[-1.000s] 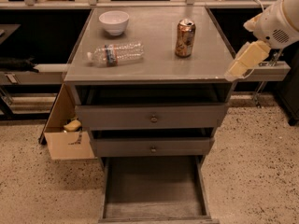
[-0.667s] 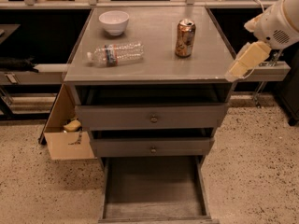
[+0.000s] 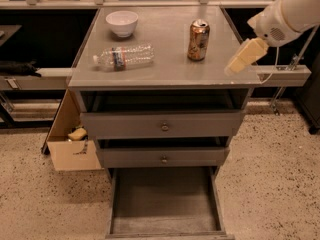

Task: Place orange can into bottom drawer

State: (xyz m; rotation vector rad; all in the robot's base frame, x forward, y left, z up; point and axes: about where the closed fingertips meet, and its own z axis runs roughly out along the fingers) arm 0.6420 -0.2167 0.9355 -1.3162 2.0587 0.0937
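Note:
The orange can [image 3: 198, 33] stands upright on the right half of the grey cabinet top [image 3: 165, 66], coppery with a silver top. My gripper [image 3: 244, 57], pale tan on a white arm, hangs over the top's right edge, to the right of the can and a little nearer, apart from it and holding nothing. The bottom drawer [image 3: 165, 204] is pulled out at the foot of the cabinet, its scuffed grey floor bare.
A clear water bottle [image 3: 125, 57] lies on its side on the left of the top. A white bowl [image 3: 122, 22] stands at the back left. Two upper drawers [image 3: 164, 126] with round knobs are pushed in. A cardboard box [image 3: 72, 144] sits on the floor at the left.
My gripper has moved a little to the left, closer to the orange can. The can, bottle, bowl and drawers have not moved.

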